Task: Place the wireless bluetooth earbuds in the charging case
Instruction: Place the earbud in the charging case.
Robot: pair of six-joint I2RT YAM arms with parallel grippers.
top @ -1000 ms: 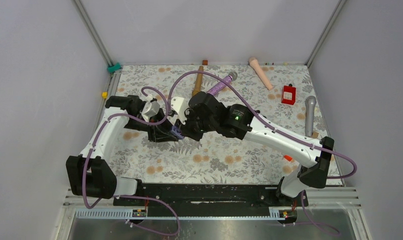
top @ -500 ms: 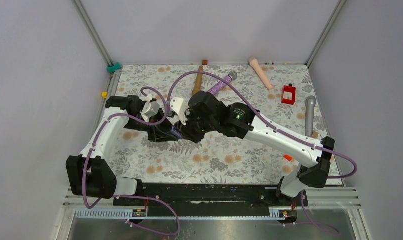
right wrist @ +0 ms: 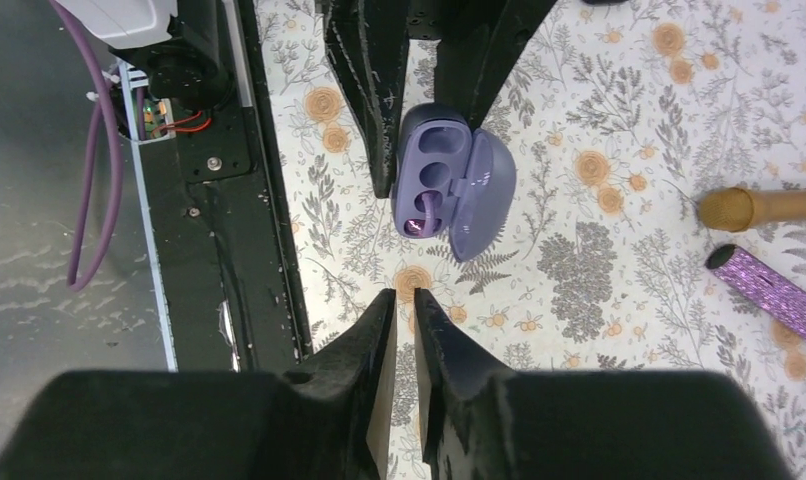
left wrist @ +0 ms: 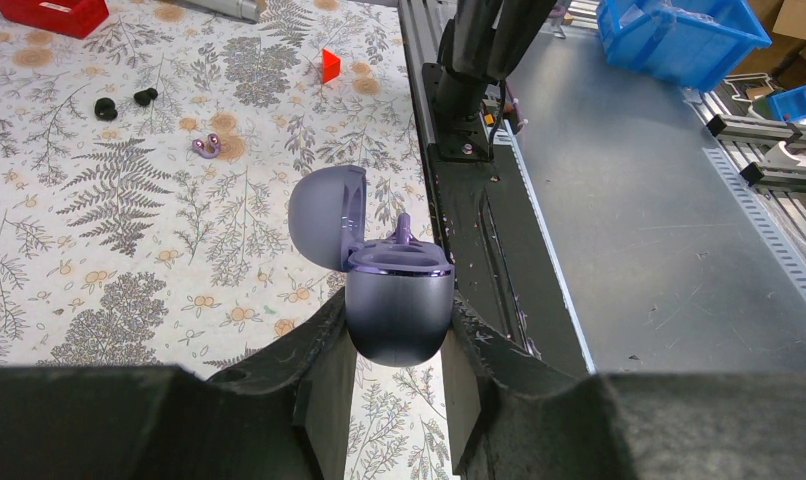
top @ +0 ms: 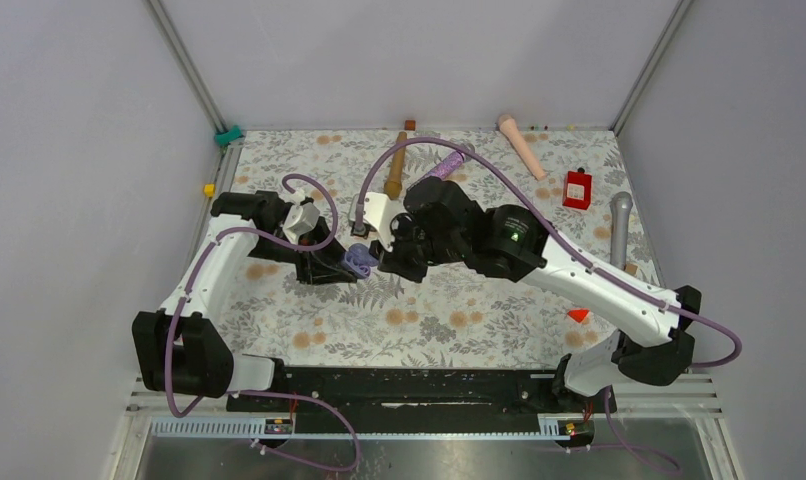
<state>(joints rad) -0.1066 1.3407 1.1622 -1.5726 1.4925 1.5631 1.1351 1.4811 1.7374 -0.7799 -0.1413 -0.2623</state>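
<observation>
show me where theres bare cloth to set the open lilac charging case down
Freest: the near floral cloth between the two arm bases, bordered by the black rail and the orange wedge. Crowded: the far edge with the wooden-handled mic, peach mic, red box, and the centre around the lilac charging case.

L fingers (left wrist: 399,390) clamped tight; R fingers (right wrist: 401,310) nearly together, empty.
</observation>
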